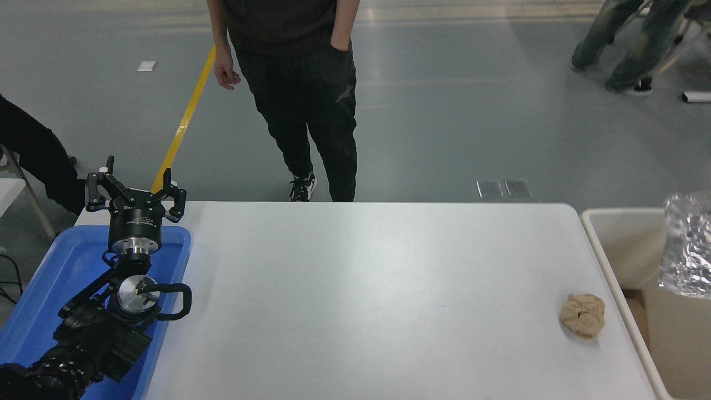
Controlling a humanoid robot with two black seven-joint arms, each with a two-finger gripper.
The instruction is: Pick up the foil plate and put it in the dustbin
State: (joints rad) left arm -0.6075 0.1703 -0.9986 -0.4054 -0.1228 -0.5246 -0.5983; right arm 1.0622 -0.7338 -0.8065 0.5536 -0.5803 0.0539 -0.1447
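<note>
Right gripper out of frame, grip state unknown. Foil plate (689, 244) blurred at right edge, over dustbin (622, 239); held or falling, can't tell. Step: drop-off. Next: release if still held. Left gripper (135, 193) parked, fingers spread, over blue tray (44, 289). Paper ball (582, 315) on table (355, 300).

A single head camera sat high on the robot's side of the table (355, 311), looking forward and down across it. It took in the whole tabletop from moderate distance, with grey floor (444, 122) beyond the far edge.
</note>
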